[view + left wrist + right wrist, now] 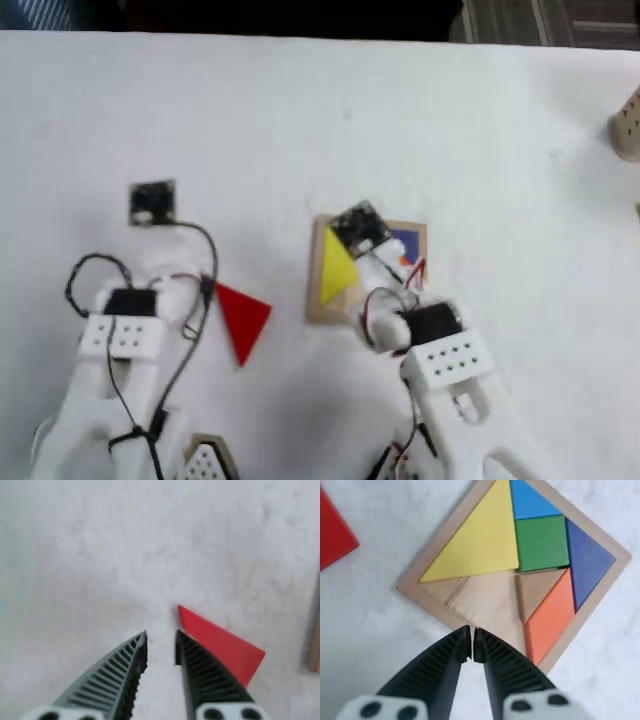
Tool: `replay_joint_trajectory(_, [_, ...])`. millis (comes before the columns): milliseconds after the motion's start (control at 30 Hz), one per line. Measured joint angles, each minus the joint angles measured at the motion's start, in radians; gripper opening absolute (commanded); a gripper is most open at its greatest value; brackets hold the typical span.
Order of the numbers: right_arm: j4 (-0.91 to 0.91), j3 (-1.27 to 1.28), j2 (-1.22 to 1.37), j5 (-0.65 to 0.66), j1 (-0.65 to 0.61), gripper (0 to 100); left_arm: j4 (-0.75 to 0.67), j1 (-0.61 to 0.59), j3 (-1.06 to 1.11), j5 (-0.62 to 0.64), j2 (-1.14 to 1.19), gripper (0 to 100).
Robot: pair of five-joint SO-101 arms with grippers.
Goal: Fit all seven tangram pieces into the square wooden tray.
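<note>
From where I stood, the tray (pixel 485 602) was well on its way. A yellow triangle (pixel 480 545), a light blue piece (pixel 532 500), a green square (pixel 541 542), a dark blue piece (pixel 587 562) and an orange piece (pixel 550 617) all sat flat inside it. A large triangular patch of bare wood was left beside the yellow one, on the side nearest the right pincer (pixel 471 642). A small wood-coloured triangle (pixel 535 592) next to the orange piece could have been a gap or an unpainted piece; I could not tell. The red triangle (pixel 243 318) lay flat on the desk (pixel 450 120), outside the tray and near it. The left pincer (pixel 161 639) hung just beside the red triangle, jaws a little apart and empty. The right pincer hovered over the tray's near corner, all but closed and holding nothing. I took the step in hand to be picking up the red triangle. That would call for the left pincer to open wider and catch the thin piece by an edge. It would then carry the piece to the tray and turn it so its long side ran along the rim.
</note>
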Motion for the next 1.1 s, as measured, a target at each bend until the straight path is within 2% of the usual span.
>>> replay_joint_trajectory(67, [-0.005, 0.000, 0.000, -0.002, 0.011, 2.0, 0.055, 0.051, 0.000, 0.037, 0.000, 30])
replay_joint_trajectory(133, [-0.006, 0.000, 0.000, -0.002, 0.011, 2.0, 0.086, 0.083, 0.000, 0.048, 0.000, 26])
replay_joint_trajectory(200, [-0.006, 0.000, 0.000, -0.002, 0.011, 2.1, 0.092, 0.087, 0.000, 0.048, 0.000, 24])
replay_joint_trajectory(500, [-0.034, 0.009, 0.000, -0.002, 0.011, 2.1, 0.092, 0.094, -0.002, 0.098, 0.014, 28])
replay_joint_trajectory(667, [-0.046, 0.009, 0.000, -0.002, 0.011, 2.1, 0.083, 0.126, -0.060, 0.150, 0.189, 28])
replay_joint_trajectory(833, [-0.046, 0.012, 0.000, -0.002, 0.011, 2.1, 0.147, 0.138, -0.199, 0.160, 0.390, 28])
replay_joint_trajectory(1100, [-0.048, 0.021, 0.000, -0.002, 0.011, 2.1, 0.144, 0.144, -0.285, 0.198, 0.523, 28])
